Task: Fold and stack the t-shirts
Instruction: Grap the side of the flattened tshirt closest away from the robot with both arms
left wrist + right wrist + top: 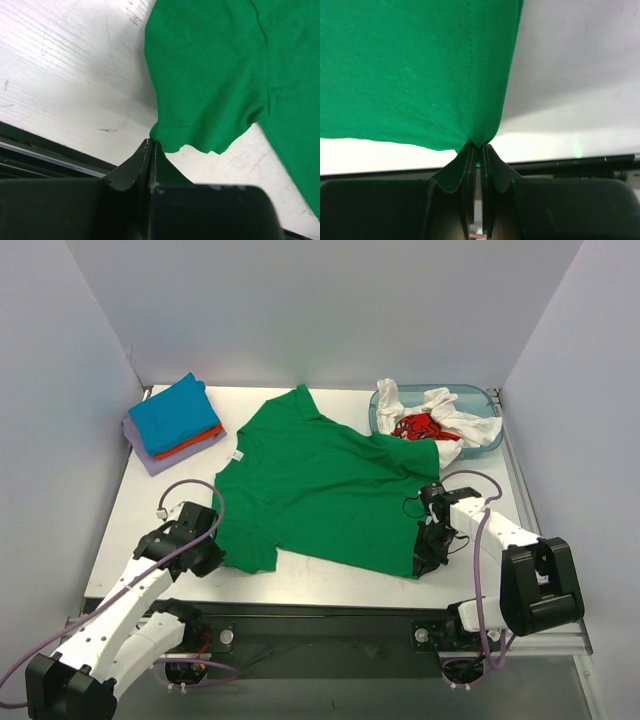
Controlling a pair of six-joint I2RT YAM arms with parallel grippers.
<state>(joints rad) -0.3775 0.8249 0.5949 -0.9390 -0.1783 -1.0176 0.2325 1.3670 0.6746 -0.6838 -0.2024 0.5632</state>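
Note:
A bright green t-shirt [320, 485] lies spread flat in the middle of the table. My left gripper [213, 543] is shut at the shirt's near left sleeve. In the left wrist view its jaws [152, 143] pinch the corner of the sleeve [210, 75]. My right gripper [425, 558] is shut on the shirt's near right hem corner. In the right wrist view the cloth [410, 70] gathers to a point between the closed fingers [480, 147]. Folded blue [175, 412], orange [197, 443] and lavender [150, 453] shirts are stacked at the back left.
A translucent blue tub [480, 392] at the back right holds a white shirt [445, 405] and a red one [420, 426]; the green shirt's far right hem corner reaches its wall. Pale walls enclose the table on three sides. A dark rail [330, 625] runs along the near edge.

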